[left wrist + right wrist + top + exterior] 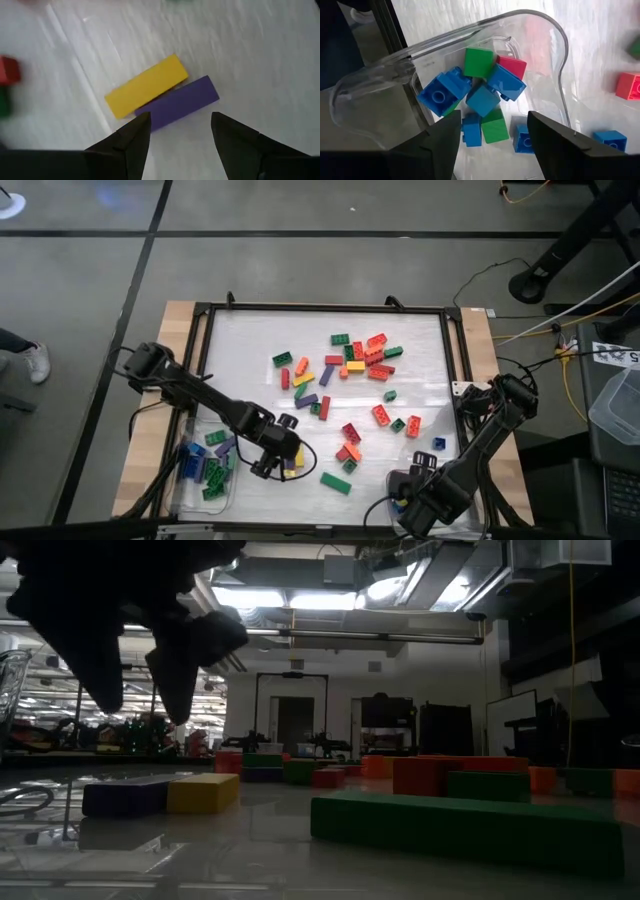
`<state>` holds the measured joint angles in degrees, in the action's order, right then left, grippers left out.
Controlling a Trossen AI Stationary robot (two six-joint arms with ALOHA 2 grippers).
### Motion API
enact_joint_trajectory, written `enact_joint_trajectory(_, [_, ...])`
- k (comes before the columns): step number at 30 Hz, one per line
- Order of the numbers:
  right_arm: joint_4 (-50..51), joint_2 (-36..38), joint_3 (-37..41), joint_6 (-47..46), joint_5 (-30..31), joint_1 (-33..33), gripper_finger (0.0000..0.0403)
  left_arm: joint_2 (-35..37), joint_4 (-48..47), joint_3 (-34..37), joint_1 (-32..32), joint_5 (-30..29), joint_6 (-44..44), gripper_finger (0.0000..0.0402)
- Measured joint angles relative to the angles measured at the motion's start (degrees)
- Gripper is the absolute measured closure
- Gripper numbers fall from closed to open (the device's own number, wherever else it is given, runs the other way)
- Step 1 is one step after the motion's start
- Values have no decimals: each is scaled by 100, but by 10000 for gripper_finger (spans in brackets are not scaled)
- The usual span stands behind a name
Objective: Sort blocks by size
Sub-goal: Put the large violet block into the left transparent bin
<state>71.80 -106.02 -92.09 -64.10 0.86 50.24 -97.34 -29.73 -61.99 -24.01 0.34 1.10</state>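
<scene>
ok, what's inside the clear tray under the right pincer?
Small square blocks sit in the clear tray: several blue blocks, three green blocks and one red block, piled loosely. The open right pincer hovers above; anything beneath its fingers or the pile is covered.

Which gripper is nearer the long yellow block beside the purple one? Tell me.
Left. The left gripper hovers open directly over the yellow block and its purple neighbour; the right gripper is far off over the clear tray.

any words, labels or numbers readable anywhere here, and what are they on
None can be read.
White label at the high view's right edge, beside the table: dark print, too small to read.
Blocks, clear tray, left gripper and right gripper: no text visible.
</scene>
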Motion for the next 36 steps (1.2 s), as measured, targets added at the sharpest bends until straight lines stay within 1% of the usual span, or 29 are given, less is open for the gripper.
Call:
enact_joint_trajectory(3, [-19,0,0,2,2,0,175,-171,226,4,-23,-164,311,205])
enact_joint_trajectory(6, [-43,0,0,3,56,0,175,-345,479,6,-73,-183,789,205])
enact_joint_trajectory(10, [-135,0,0,4,109,0,175,-510,493,6,-199,-164,1748,205])
enact_joint_trajectory(14, [-167,0,0,4,116,0,175,-553,465,6,-264,-165,2174,206])
enact_joint_trajectory(25, [-179,0,0,7,125,0,175,-664,513,4,-212,-164,2306,241])
enact_joint_trajectory(32, [-206,0,0,7,125,0,175,-856,546,-23,-210,-223,2308,239])
enact_joint_trajectory(36, [-210,0,0,7,125,0,175,-886,424,-9,-217,-189,2078,238])
